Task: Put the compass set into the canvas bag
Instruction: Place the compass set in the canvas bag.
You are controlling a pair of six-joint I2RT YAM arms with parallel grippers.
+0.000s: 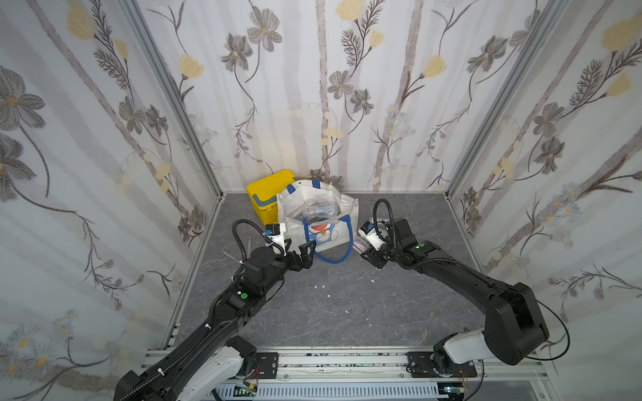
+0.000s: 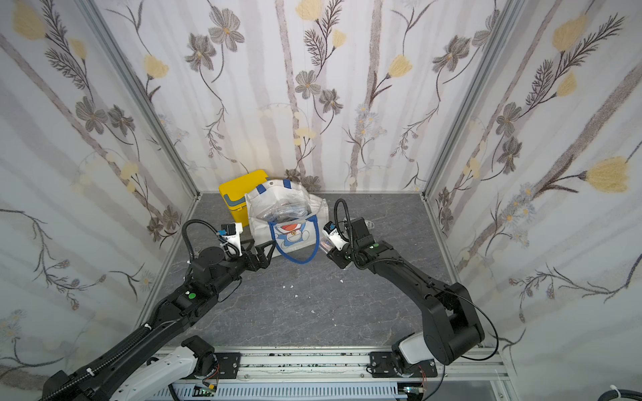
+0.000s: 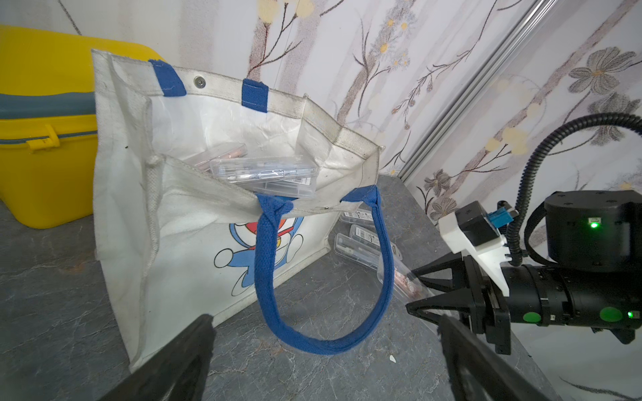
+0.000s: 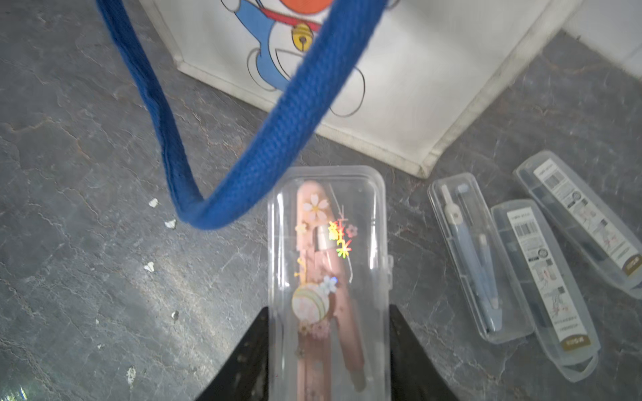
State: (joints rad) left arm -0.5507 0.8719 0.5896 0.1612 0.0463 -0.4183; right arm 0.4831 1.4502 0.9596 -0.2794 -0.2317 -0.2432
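You see a white canvas bag (image 3: pixel 180 222) with blue handles (image 3: pixel 265 277) and a blue cartoon cat (image 4: pixel 258 41); the compass set (image 4: pixel 328 277) is pink, flower-stickered, in a clear case. The box (image 1: pixel 271 182) is yellow, the tabletop (image 1: pixel 330 305) grey marble, the walls (image 1: pixel 382 104) floral.

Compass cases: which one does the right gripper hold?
The pink compass case, between the right gripper's fingers; the other three cases lie loose beside it.

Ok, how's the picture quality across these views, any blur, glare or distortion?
Right wrist view: soft overall, the blue handle near the lens blurs, rainbow glints on the compass case in the right claw. Left wrist view: sharp on the canvas bag, left claw blurred at the frame edge. Both top views: evenly lit, wide-angle stretch toward the walls.
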